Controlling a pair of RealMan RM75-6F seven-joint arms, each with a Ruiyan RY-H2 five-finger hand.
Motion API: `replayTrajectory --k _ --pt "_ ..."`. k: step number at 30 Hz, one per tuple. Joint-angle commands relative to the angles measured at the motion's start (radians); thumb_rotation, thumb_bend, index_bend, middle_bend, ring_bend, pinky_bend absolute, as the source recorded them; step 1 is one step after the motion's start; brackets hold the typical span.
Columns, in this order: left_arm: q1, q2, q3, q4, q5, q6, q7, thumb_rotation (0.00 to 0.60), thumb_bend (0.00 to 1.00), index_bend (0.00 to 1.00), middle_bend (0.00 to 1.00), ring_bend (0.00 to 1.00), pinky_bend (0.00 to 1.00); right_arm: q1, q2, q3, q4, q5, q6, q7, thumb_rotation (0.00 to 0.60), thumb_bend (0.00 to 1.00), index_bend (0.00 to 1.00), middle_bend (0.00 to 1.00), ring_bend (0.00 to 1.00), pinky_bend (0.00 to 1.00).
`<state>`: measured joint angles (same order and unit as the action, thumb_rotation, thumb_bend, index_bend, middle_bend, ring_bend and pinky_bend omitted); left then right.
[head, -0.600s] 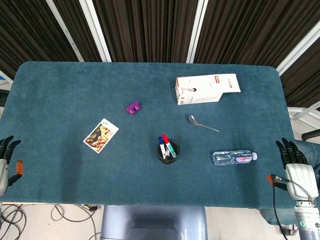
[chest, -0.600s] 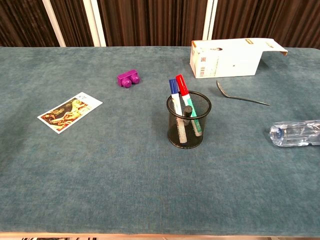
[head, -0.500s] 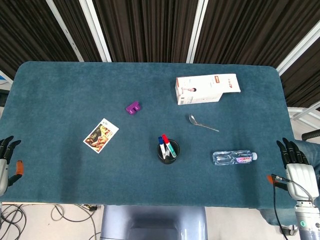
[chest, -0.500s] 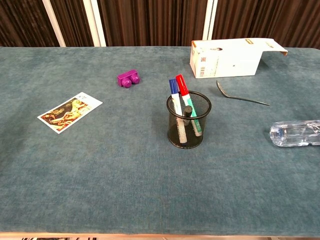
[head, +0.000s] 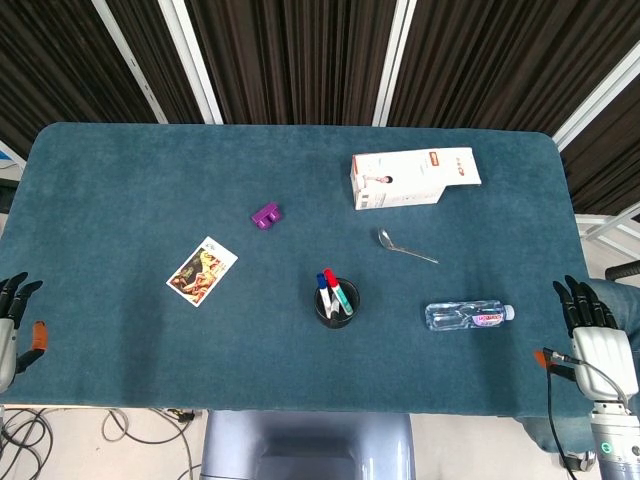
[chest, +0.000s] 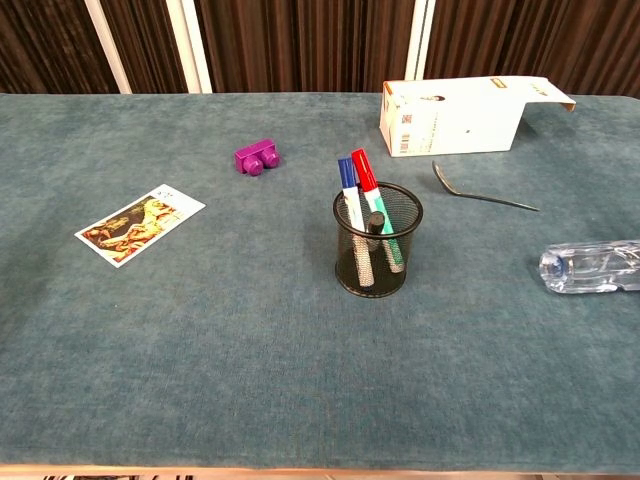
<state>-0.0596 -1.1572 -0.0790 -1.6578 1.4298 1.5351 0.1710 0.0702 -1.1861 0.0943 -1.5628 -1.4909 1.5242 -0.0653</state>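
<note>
My left hand (head: 12, 325) hangs off the table's left edge, fingers apart, holding nothing; the picture card (head: 202, 271) (chest: 139, 223) is the nearest thing to it. My right hand (head: 594, 335) sits just past the right edge, fingers spread and empty, close to a clear water bottle (head: 469, 315) (chest: 593, 266) lying on its side. A black mesh cup (head: 336, 302) (chest: 377, 252) with blue, red and green markers stands near the middle. Neither hand shows in the chest view.
On the teal table (head: 130, 180) also lie a purple toy brick (head: 266, 215) (chest: 257, 157), a metal spoon (head: 405, 247) (chest: 480, 187) and a white carton (head: 413, 178) (chest: 462, 115) on its side at the back right. Dark curtains hang behind.
Both hands have stayed where they were. The objects on the table have not moved.
</note>
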Motion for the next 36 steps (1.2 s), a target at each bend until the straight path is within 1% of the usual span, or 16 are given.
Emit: replayTrajectory --k 1,5,9,14,18,22,24,28,32,36 --pt "0.0 0.001 -0.001 -0.002 0.0 0.001 -0.001 0.6 0.53 0.18 0.09 0.08 0.13 0.001 0.001 -0.001 -0.003 -0.002 -0.002 0.001 0.6 0.2 0.0 0.0 0.0 0.18" --pt "0.0 -0.001 0.0 0.001 -0.001 -0.001 -0.002 0.6 0.53 0.18 0.09 0.08 0.13 0.003 0.002 -0.005 -0.002 -0.003 -0.01 0.014 0.6 0.2 0.0 0.0 0.0 0.19" --pt "-0.001 -0.001 -0.002 0.001 -0.004 -0.002 -0.001 0.6 0.53 0.18 0.09 0.08 0.13 0.007 0.007 -0.012 0.004 -0.019 -0.018 0.057 0.6 0.2 0.0 0.0 0.0 0.19" --pt "-0.001 0.002 -0.007 -0.003 -0.012 -0.003 -0.007 0.6 0.53 0.18 0.09 0.08 0.13 0.025 0.019 -0.027 0.02 -0.056 -0.046 0.177 0.6 0.19 0.0 0.0 0.0 0.19" --pt "-0.001 0.001 -0.007 -0.004 -0.016 -0.006 -0.004 0.6 0.53 0.18 0.09 0.08 0.13 0.05 0.027 -0.043 0.052 -0.1 -0.071 0.307 0.6 0.19 0.0 0.0 0.0 0.19" --pt "-0.002 -0.002 -0.009 -0.009 -0.027 -0.01 0.005 0.6 0.53 0.18 0.09 0.08 0.13 0.092 0.03 -0.047 0.101 -0.152 -0.087 0.468 0.6 0.19 0.0 0.0 0.01 0.19" --pt "-0.002 -0.003 -0.009 -0.009 -0.028 -0.011 0.007 0.6 0.53 0.18 0.09 0.08 0.13 0.116 0.021 -0.048 0.126 -0.195 -0.075 0.539 0.6 0.19 0.0 0.0 0.02 0.19" --pt "-0.003 -0.005 -0.009 -0.007 -0.022 -0.008 0.007 0.6 0.53 0.18 0.09 0.08 0.13 0.166 -0.023 -0.046 0.168 -0.26 -0.058 0.628 0.6 0.19 0.0 0.0 0.02 0.19" --pt "-0.003 -0.005 -0.009 -0.007 -0.027 -0.01 0.007 0.6 0.53 0.18 0.09 0.08 0.13 0.229 -0.052 -0.047 0.163 -0.286 -0.101 0.696 0.6 0.19 0.01 0.0 0.02 0.19" --pt "-0.003 -0.005 -0.01 -0.007 -0.036 -0.015 0.006 0.6 0.53 0.18 0.09 0.08 0.13 0.284 -0.077 -0.041 0.148 -0.303 -0.143 0.691 0.6 0.19 0.06 0.0 0.02 0.19"
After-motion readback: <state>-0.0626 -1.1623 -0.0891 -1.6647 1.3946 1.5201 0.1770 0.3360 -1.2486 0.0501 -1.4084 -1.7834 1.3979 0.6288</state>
